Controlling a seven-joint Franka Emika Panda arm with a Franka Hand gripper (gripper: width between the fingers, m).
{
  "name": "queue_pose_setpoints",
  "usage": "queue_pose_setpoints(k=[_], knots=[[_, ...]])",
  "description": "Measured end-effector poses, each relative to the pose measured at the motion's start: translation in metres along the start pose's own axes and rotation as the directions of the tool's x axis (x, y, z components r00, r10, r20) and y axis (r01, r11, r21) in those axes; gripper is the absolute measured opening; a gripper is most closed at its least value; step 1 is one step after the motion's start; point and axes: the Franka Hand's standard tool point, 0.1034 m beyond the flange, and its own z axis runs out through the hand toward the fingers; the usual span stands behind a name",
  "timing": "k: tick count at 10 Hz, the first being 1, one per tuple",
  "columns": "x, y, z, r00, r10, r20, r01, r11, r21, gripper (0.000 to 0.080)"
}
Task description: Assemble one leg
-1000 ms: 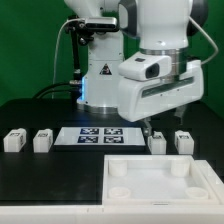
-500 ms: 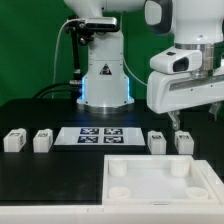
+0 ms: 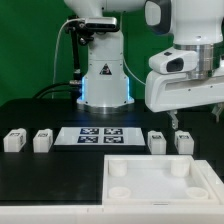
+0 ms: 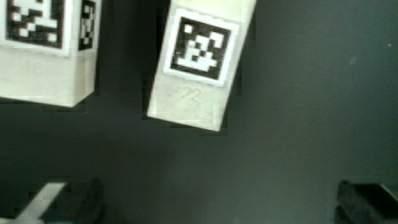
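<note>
Gripper point(image 3: 178, 120) empty, fingers point(image 4: 54, 200) spread wide. In the last second it has swung farther to the exterior view's right, then all but stopped. That looks like lining up for a pick, with nothing grasped yet. Right below, the leg point(image 4: 199, 65) lies flat on the black table point(image 3: 60, 170), tag facing up, beside its neighbour point(image 4: 45, 50). Its long axis runs along the table, slightly skewed, roughly crosswise to the line between the fingertips.

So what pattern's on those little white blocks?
Black-and-white square tags on the white plastic legs; clearest in wrist view.
</note>
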Motion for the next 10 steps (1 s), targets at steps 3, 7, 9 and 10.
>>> queue_pose_setpoints(k=[3,7,9,10], knots=[[-0.003,0.007,0.004,0.969,0.059,0.241,-0.061,0.998,0.001,0.0649],[-0.004,0.001,0.007,0.82,0.055,0.57,-0.078,0.997,0.017,0.0649],[-0.001,-0.001,0.012,0.757,0.051,0.651,-0.086,0.996,0.022,0.0649],[-0.004,-0.002,0.015,0.75,0.075,0.658,-0.103,0.995,0.004,0.0649]])
